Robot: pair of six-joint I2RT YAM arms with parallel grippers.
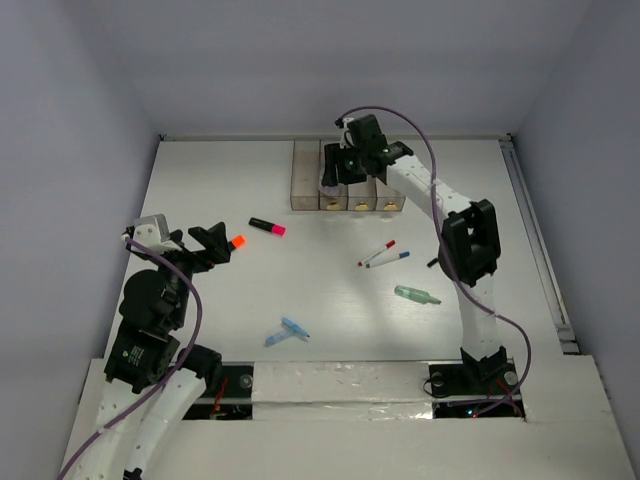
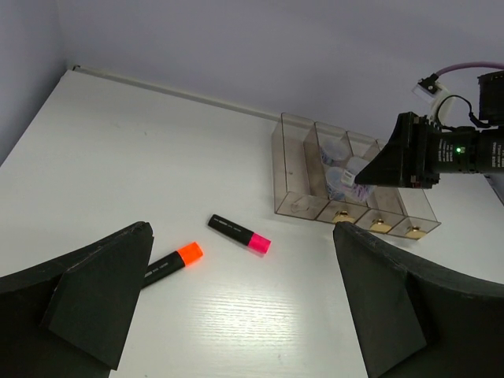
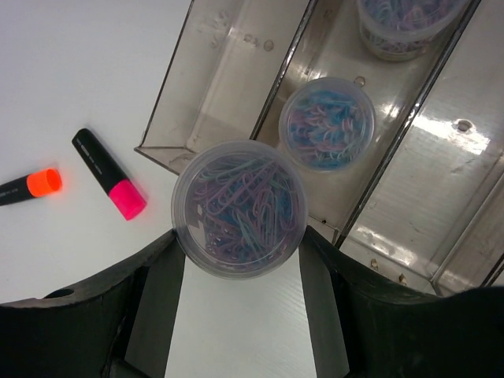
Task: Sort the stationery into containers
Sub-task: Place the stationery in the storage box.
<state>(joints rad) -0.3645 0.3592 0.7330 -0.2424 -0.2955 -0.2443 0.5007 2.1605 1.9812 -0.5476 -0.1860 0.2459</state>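
Note:
My right gripper [image 3: 239,253] is shut on a round clear jar [image 3: 239,201] of coloured paper clips, held over the front end of the second of four joined clear bins [image 3: 213,87]. Two more jars [image 3: 327,124] stand inside that bin. From above, the gripper [image 1: 342,168] hovers over the bin row [image 1: 305,178]. My left gripper [image 2: 240,253] is open and empty above the table, just short of the orange-marked black marker [image 2: 169,263] and the pink-marked one [image 2: 240,233]. Both markers lie left of the bins [image 2: 295,169].
Two thin white pens, red-capped [image 1: 377,253] and blue-capped [image 1: 391,260], lie mid-table. A green piece [image 1: 417,295] lies to their right and light-blue pieces [image 1: 288,331] lie near the front. Walls enclose the table at the back and sides.

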